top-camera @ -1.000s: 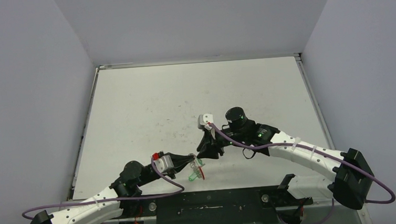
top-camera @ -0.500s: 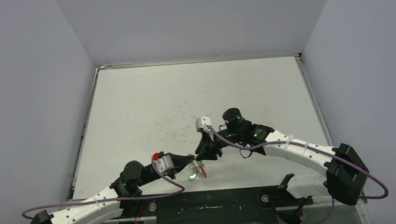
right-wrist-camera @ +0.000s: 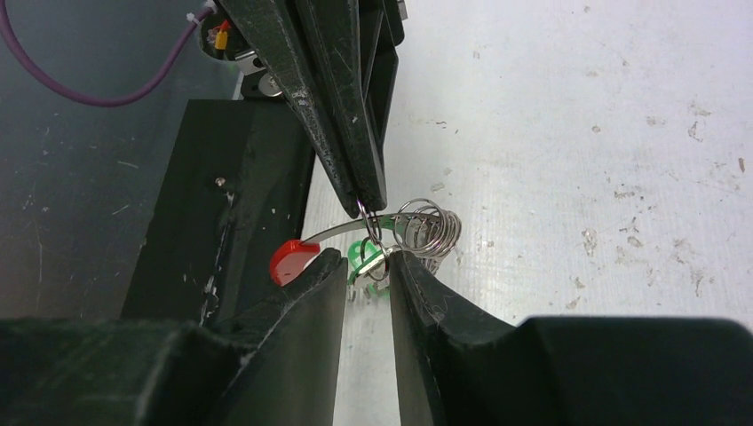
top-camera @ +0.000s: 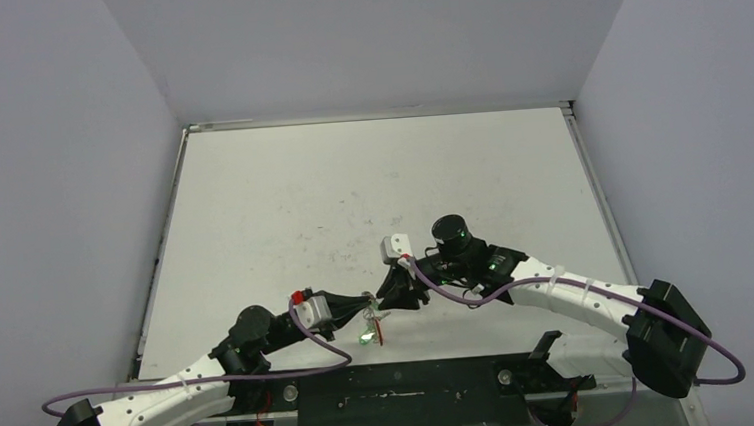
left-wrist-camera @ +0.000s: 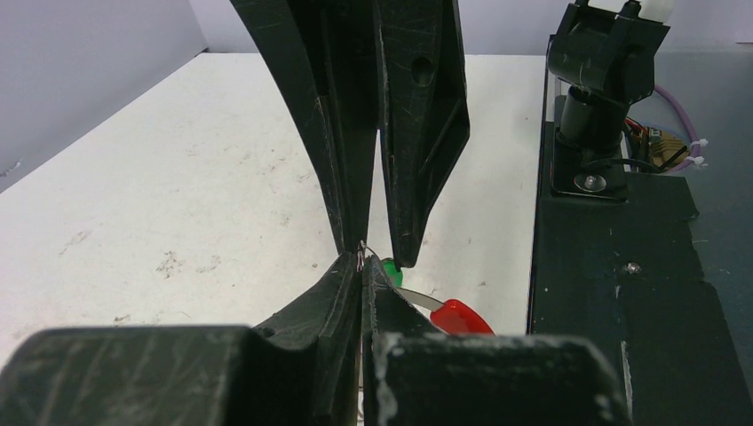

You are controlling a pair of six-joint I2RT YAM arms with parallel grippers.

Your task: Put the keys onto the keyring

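Right wrist view puts the right gripper [right-wrist-camera: 366, 259] nearest. Its two fingers stand narrowly apart and straddle the green tag of the keys [right-wrist-camera: 360, 255]. I cannot tell whether either pad presses the tag, so I count nothing as held by it. Opposite, almost tip to tip, the left gripper [right-wrist-camera: 366, 207] is pinched fully together on a thin wire loop [right-wrist-camera: 374, 227] just above the tag. Whether that loop belongs to the keys or to the ring is too fine to make out. Just beside it, the keyring [right-wrist-camera: 427, 228] shows as a coil of silvery wire turns with a flat curved band running to a red end [right-wrist-camera: 291, 260]. The cluster seems to be held off the white table [right-wrist-camera: 577, 133], near the black base plate [right-wrist-camera: 240, 169]. The step in hand looks like the right claw taking the tag so the keys can be threaded. The next move likely calls for a small, firm pinch on the tag alone, missing the band. The keys would then feed onto the ring once the left lets go.
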